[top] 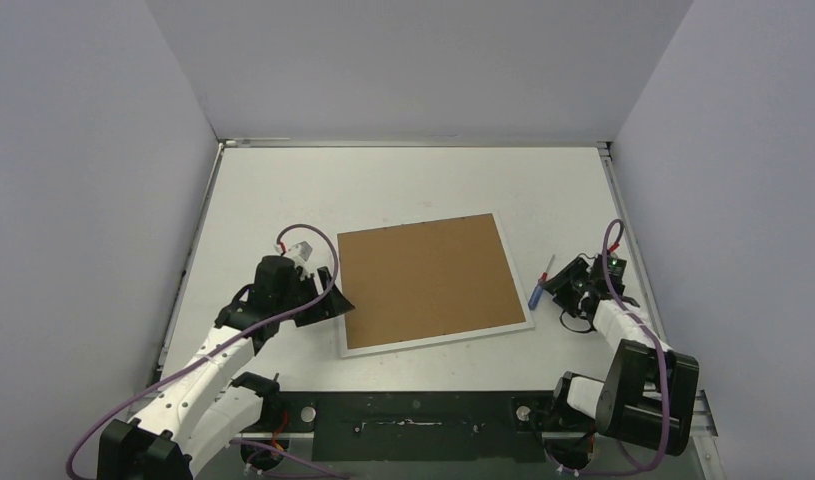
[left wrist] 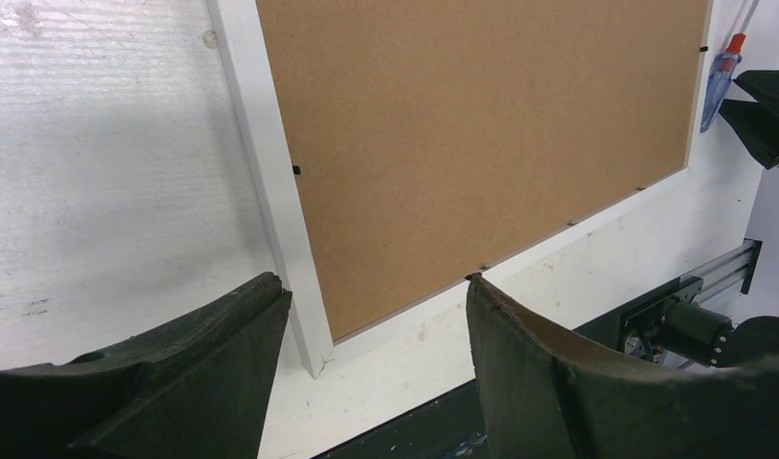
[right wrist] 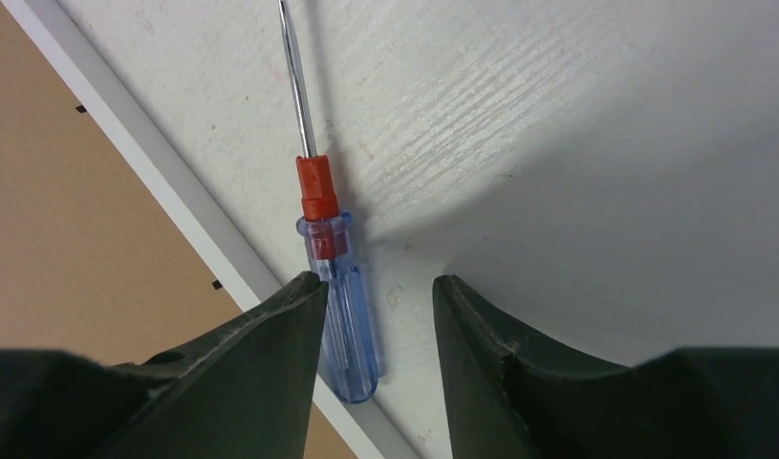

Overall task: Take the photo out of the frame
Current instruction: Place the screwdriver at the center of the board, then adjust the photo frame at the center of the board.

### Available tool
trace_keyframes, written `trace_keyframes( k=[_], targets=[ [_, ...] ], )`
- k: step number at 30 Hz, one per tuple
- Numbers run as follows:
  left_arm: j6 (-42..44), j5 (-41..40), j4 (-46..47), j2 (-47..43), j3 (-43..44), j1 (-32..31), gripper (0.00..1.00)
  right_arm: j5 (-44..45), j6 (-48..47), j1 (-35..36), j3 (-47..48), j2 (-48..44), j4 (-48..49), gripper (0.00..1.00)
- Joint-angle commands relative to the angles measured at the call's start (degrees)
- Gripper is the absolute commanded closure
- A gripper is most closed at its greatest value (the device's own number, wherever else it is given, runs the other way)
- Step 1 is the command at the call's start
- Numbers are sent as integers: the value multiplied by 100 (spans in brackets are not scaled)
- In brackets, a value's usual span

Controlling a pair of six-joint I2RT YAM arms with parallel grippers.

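Since the frame (top: 433, 280) is laid face down near the middle of the table (top: 403, 185), only its brown fibreboard back and narrow white border strips are shown; the photo is hidden under the board and is not seen in any view. The frame is turned slightly out of square with the table edges. Small black tabs (left wrist: 296, 170) are seen along the inner edge of the strips. The left gripper (left wrist: 376, 296) is held at the frame's near-left corner with its jaws spread wide and nothing gripped. In the left wrist view the corner lies in the gap between the fingers, one finger (left wrist: 223, 344) over bare table beside the left strip, the other over the near edge. Contact with the frame cannot be told. The right gripper (right wrist: 378, 282) is held low just right of the frame, jaws parted and nothing clamped. A small screwdriver (right wrist: 342, 306) is laid flat on the table beside the frame's right strip – red collar, clear blue handle toward the gripper, steel shaft pointed away from the arm bases. Its handle is partly covered by the finger nearer the frame; the other finger is kept apart from it, with bare table between. Whether the handle's butt touches the strip cannot be told.
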Motion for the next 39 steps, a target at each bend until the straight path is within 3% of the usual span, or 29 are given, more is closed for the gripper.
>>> trace_keyframes(
  k=[1, 8, 12, 22, 30, 39],
  targets=[
    [229, 136, 253, 109, 434, 30, 34, -26, -377, 25, 496, 127, -461, 54],
    [491, 174, 426, 488, 951, 39, 33, 20, -879, 155, 1331, -121, -1651, 49],
    [997, 324, 605, 1163, 1560, 44, 33, -99, -625, 397, 1289, -732, -1985, 44],
    [3401, 245, 290, 4334, 4429, 323, 29, 354, 962, 1604, 487, -3123, -3418, 40],
    [3541, 1407, -286, 6713, 6517, 858, 29, -152, 1230, 1933, 196, -4175, -4231, 30],
    [3239, 2044, -173, 7808, 6984, 1076, 28, -531, 1318, 1976, -91, -3783, -3687, 26]
  ],
)
